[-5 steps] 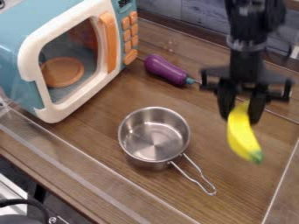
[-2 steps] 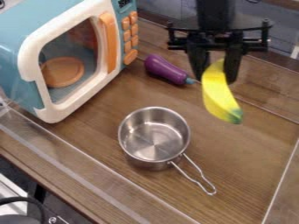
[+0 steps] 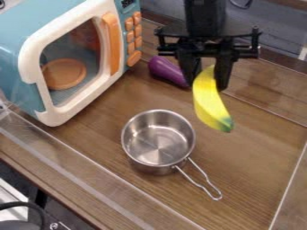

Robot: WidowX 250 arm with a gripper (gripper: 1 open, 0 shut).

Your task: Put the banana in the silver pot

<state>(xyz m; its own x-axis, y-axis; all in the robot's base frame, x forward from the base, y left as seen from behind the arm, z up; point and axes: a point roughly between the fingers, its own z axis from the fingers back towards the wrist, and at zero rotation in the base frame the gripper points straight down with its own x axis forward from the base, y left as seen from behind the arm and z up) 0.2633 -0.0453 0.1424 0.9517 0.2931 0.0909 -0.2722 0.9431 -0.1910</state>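
The yellow banana (image 3: 211, 101) with green tips hangs in the air, its top end clamped in my gripper (image 3: 209, 70), which is shut on it. Its lower tip points down toward the table, just right of and above the silver pot (image 3: 159, 141). The pot is a small shiny saucepan standing upright on the wooden table, empty, with its thin wire handle (image 3: 200, 181) pointing to the front right.
A teal-and-white toy microwave (image 3: 67, 54) stands at the left with its door shut. A purple eggplant-like toy (image 3: 167, 70) lies behind the pot, partly hidden by the gripper. A clear plastic rim (image 3: 108, 199) borders the table's front.
The gripper has carried the banana up and leftward from the right side of the table to a spot near the pot's right edge. Pot, microwave and purple toy have not moved.
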